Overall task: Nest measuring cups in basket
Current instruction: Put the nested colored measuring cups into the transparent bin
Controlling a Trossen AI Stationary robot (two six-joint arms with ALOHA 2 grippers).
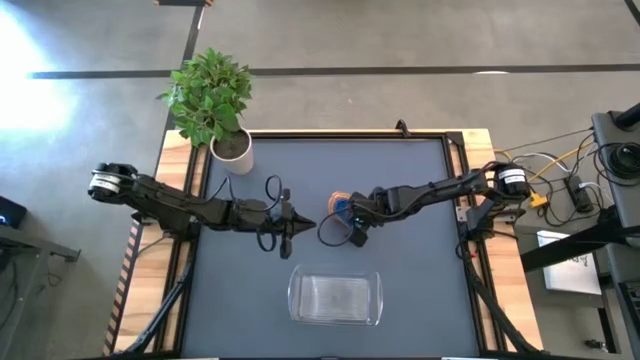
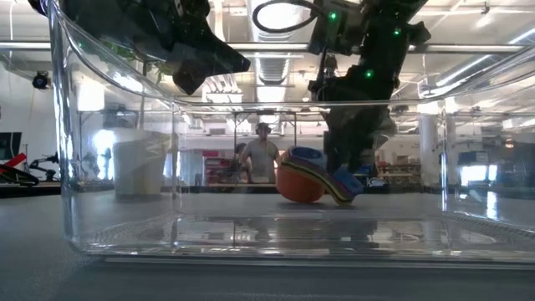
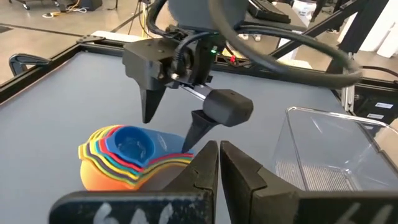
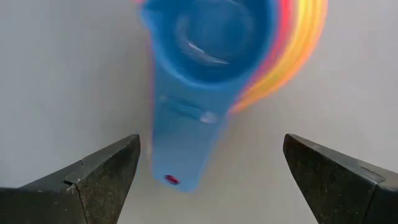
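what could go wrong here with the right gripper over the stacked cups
The measuring cups sit nested and tilted on the table, outside the basket. The open right gripper straddles the blue handle; pinching only that top cup may lift it alone and leave the rest of the stack behind. A finger coming down on the tilted stack could tip it or push it across the mat. The left gripper, shut and close by, might be bumped on the way to the basket.
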